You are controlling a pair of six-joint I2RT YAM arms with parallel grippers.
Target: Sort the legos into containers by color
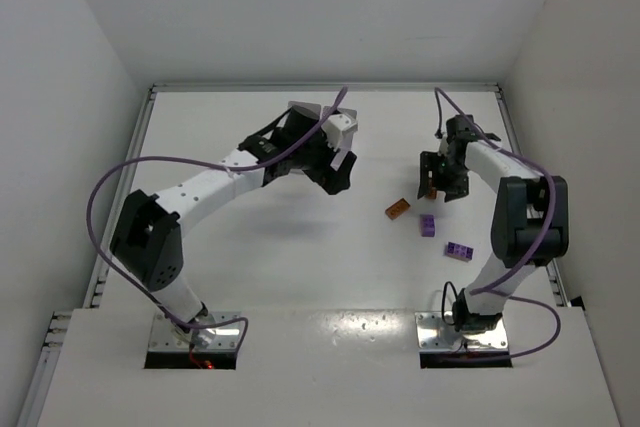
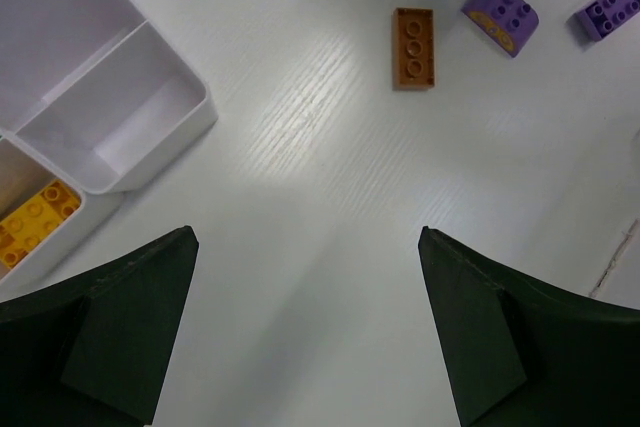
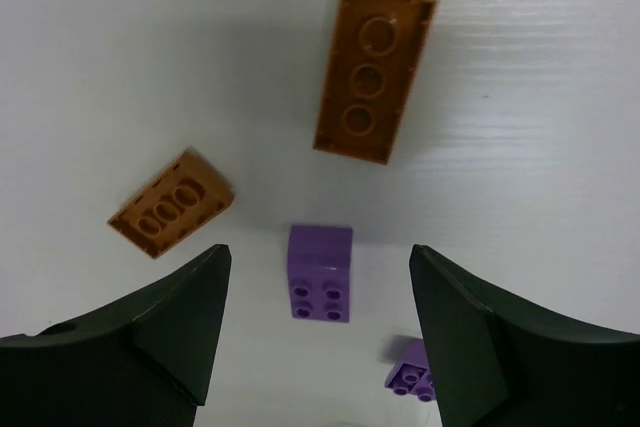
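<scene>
Orange brick (image 1: 398,209), curved purple brick (image 1: 427,225), flat purple brick (image 1: 460,251) lie loose toward worktop's right edge; white tray (image 2: 192,119) holds yellow bricks (image 2: 35,222).

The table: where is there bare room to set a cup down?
The table is bare in its near middle, between left arm and orange brick, and between that brick and the tray. Crowded: under the right gripper, where orange and purple bricks cluster.
</scene>
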